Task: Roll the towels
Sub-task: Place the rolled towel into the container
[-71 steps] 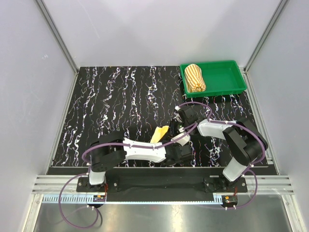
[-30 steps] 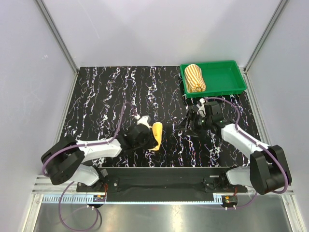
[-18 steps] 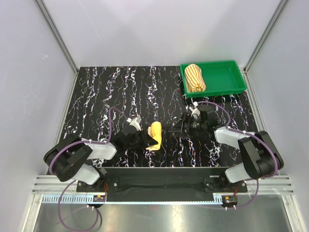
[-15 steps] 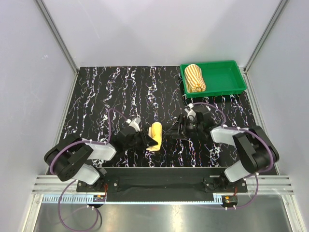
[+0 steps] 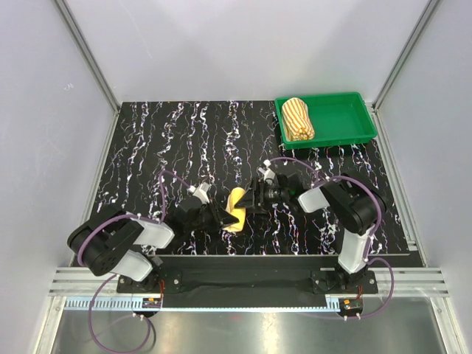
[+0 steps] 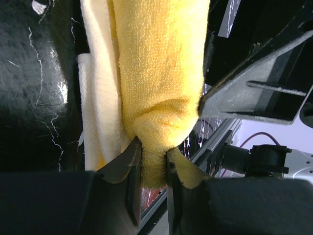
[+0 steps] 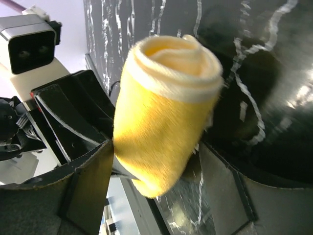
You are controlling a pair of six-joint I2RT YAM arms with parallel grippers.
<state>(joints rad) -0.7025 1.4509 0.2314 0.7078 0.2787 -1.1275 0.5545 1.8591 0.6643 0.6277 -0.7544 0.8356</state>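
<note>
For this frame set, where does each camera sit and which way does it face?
Top external: above and behind the arm bases, looking down on the table; both arms show, left pincer and right pincer.
Left wrist: on the left arm, looking along its own fingers, pinched on the yellow towel.
Right wrist: on the right arm, facing the towel's rolled end, own jaws either side.
Shared: all three see the yellow towel; each wrist view shows the opposite pincer.

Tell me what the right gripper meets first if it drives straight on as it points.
The rolled yellow towel, sitting between the open fingers of the right gripper; contact looks near-immediate, though depth is unclear.
</note>
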